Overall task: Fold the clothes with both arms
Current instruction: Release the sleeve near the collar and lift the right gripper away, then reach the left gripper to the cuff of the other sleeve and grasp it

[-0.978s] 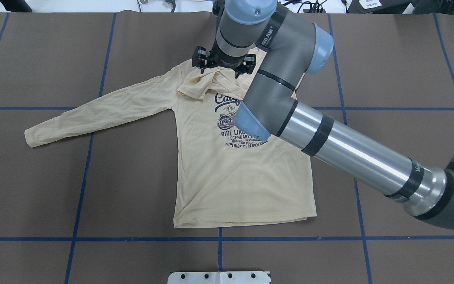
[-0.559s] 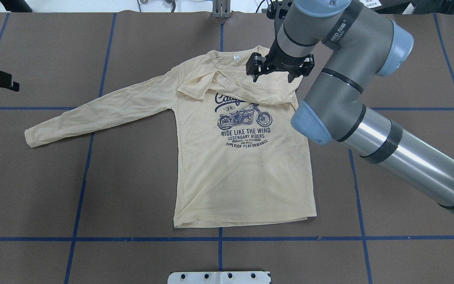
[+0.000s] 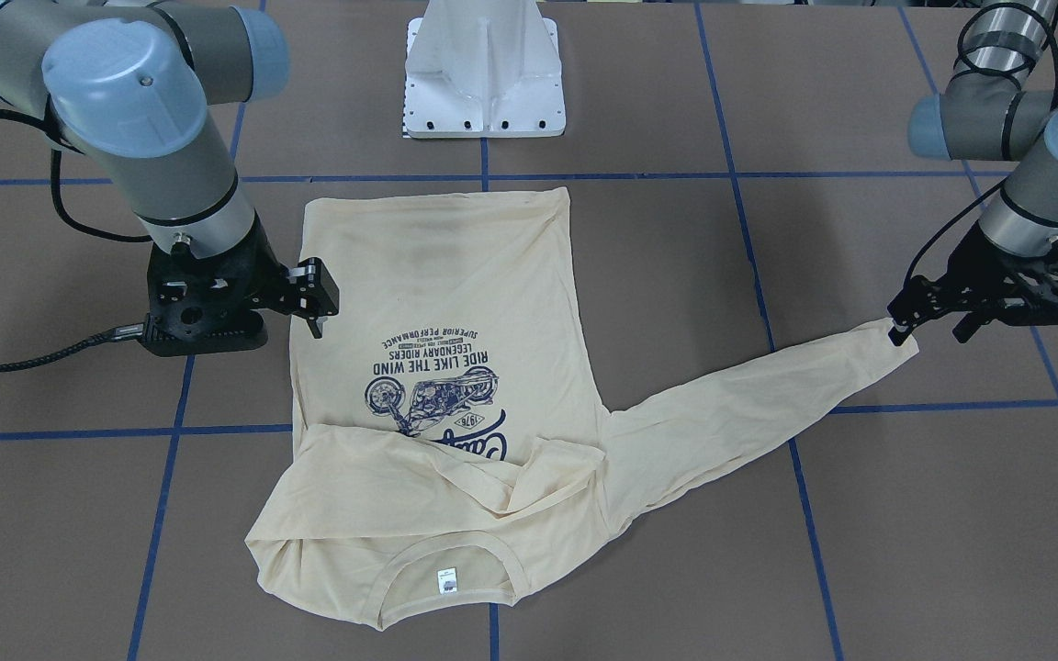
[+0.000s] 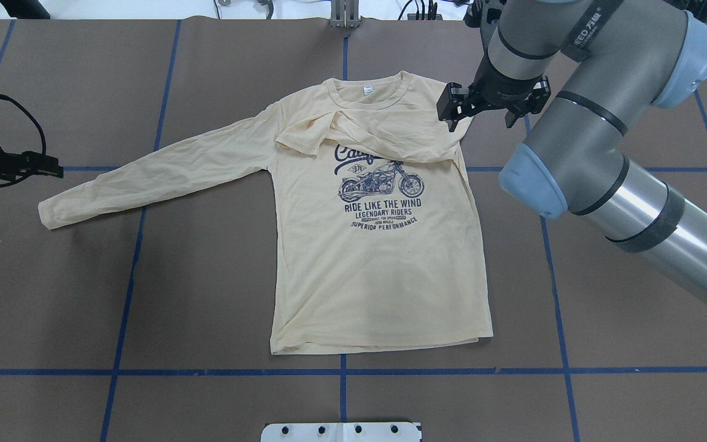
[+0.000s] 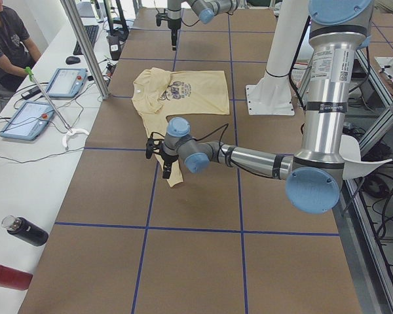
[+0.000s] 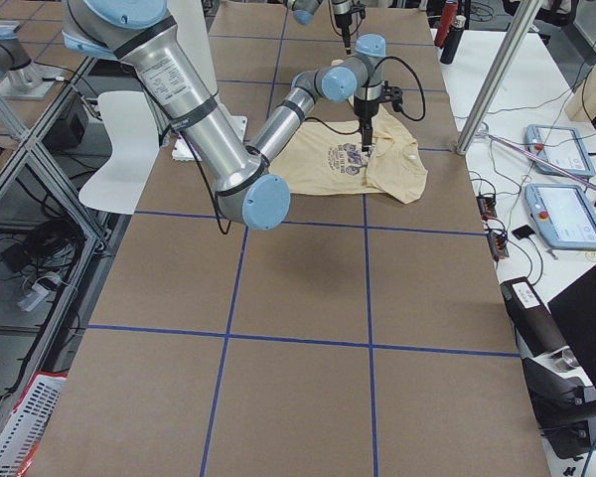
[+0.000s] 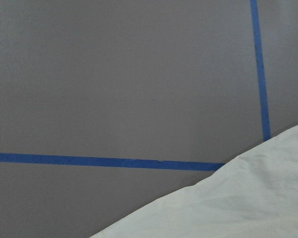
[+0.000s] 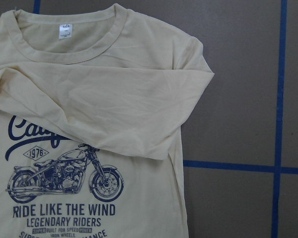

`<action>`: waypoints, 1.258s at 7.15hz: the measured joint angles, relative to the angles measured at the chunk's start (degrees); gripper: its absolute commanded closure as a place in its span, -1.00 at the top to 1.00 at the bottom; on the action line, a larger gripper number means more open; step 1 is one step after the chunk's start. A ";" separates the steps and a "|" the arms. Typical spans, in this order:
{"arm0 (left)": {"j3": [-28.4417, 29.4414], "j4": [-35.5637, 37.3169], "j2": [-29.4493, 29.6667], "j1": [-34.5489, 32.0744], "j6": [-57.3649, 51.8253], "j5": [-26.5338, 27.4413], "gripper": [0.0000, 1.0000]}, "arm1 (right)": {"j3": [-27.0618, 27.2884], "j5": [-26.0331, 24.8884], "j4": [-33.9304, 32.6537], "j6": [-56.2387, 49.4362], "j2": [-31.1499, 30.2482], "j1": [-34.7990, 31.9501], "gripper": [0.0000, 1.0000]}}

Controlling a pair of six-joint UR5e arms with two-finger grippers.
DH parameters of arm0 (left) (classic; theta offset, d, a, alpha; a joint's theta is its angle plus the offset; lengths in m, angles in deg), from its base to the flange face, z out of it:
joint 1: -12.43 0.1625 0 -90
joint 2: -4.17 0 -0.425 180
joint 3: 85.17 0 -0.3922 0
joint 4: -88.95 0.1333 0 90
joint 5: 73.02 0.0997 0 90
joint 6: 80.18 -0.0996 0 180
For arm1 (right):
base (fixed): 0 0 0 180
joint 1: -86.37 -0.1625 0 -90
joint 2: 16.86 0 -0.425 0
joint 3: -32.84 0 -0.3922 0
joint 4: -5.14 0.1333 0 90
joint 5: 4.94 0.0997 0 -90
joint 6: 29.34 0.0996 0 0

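Readying the spread sleeve (image 3: 740, 404) for folding.
Left pincer (image 3: 928, 330) is hovering open, empty, at its cuff (image 3: 889, 353); right pincer (image 4: 479, 121) is hanging open, empty, aside.

A brown worktop (image 4: 206, 294) carries blue tape lines (image 4: 452, 371) and a white pedestal base (image 3: 483, 73). Alongside are a seated person (image 5: 6, 39), two control tablets (image 5: 66, 82) and two bottles (image 5: 25, 230).

One T-shirt (image 4: 378, 264) lies on one counter (image 4: 206, 294). Two arms, the left arm (image 3: 1034, 197) and right arm (image 4: 580, 141), carry two pincers, the left pincer (image 3: 931, 329) and right pincer (image 4: 479, 120). One white pedestal (image 3: 483, 83), one operator (image 5: 10, 39), two pendants (image 5: 69, 82) (image 5: 26, 119), two bottles (image 5: 26, 230) (image 5: 6, 275).
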 measured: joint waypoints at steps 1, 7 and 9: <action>2.85 -3.04 0.00 0.87 0.61 0.54 1.00 | 0.37 0.39 -0.16 -0.59 -0.47 -0.25 0.99; 4.96 -5.06 -0.08 5.74 1.15 2.73 0.98 | 0.57 0.54 0.36 -0.87 -0.82 -0.39 0.99; 4.99 -4.91 -0.33 6.69 1.16 3.49 0.96 | 0.62 1.15 0.42 -0.81 -0.79 -0.42 0.99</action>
